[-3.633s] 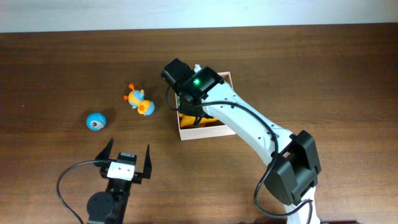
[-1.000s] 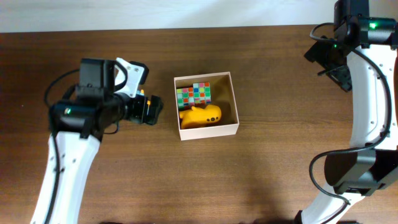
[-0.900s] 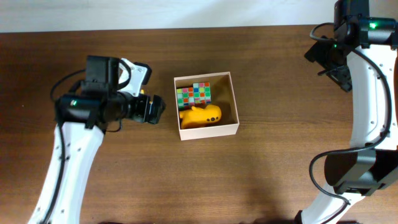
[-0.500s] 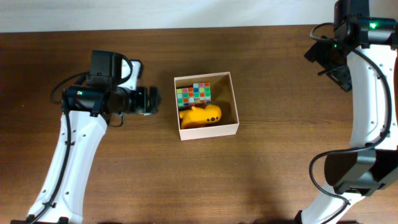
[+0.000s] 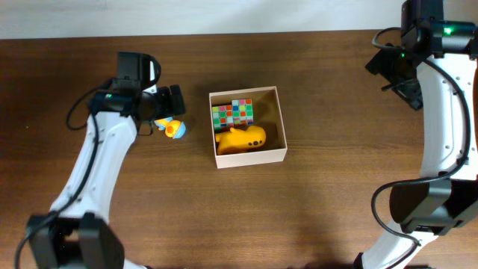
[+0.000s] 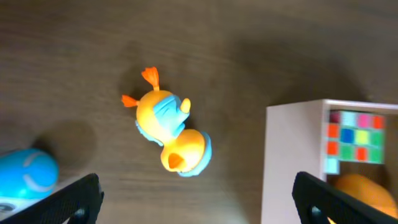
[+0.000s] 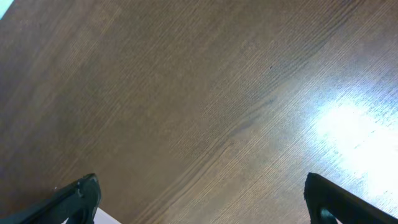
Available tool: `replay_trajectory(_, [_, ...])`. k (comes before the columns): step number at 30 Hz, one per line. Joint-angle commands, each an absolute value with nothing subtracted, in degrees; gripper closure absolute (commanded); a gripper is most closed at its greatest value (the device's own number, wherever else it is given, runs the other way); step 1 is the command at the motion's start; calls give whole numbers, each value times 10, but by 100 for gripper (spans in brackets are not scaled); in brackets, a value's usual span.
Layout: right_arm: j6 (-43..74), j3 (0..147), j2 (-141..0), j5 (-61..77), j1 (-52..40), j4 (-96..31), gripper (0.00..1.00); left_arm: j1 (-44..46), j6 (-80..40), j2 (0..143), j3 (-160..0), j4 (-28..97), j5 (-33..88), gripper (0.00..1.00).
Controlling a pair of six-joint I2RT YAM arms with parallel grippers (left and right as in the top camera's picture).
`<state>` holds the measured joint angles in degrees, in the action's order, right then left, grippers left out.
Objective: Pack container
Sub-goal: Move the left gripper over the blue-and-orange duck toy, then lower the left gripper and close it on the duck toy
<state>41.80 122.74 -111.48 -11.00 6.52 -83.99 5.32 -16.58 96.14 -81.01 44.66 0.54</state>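
The container [image 5: 281,125], a shallow pale cardboard box, sits mid-table and holds a multicoloured cube [image 5: 233,112] and a yellow toy [image 5: 240,138]. An orange and blue duck-like toy [image 5: 173,128] lies on the wood just left of it. My left gripper [image 5: 163,110] hovers open above that toy with nothing between its fingers. In the left wrist view the duck toy [image 6: 169,130] lies ahead of the open left gripper [image 6: 196,208], with the container wall [image 6: 292,162] to the right. My right gripper [image 5: 393,78] stands open and empty at the far right, over bare wood [image 7: 205,112].
A blue ball [image 6: 25,174] lies left of the duck toy in the left wrist view; in the overhead view my left arm [image 5: 104,157] covers it. The pale back wall [image 5: 224,15] runs along the table's far edge.
My left arm has swung toward the far edge, partly covering the orange and blue toy, with its gripper open throughout. The right arm has risen away from the container and opened its gripper.
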Motion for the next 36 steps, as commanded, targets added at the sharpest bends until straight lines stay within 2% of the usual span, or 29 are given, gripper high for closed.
replay_trajectory(1, [420,1233,-1110,-111,68,-840,1,52,-176,1005,-820,435,-5,1])
replay_trajectory(10, [420,1233,-1110,-111,68,-840,1,52,-176,1085,-820,426,-5,0])
replay_trajectory(15, [420,1233,-1110,-111,68,-840,1,52,-176,1105,-820,424,-5,7])
replay_trajectory(32, [420,1233,-1110,-111,68,-840,1,52,-175,1171,-818,430,-5,6])
replay_trajectory(33, [420,1233,-1110,-111,68,-840,1,52,-175,1172,-818,430,-5,7])
replay_trajectory(34, [420,1233,-1110,-111,68,-840,1,52,-175,1172,-818,430,-5,15])
replay_trajectory(36, [420,1233,-1110,-111,68,-840,1,52,-176,1172,-818,429,-5,38])
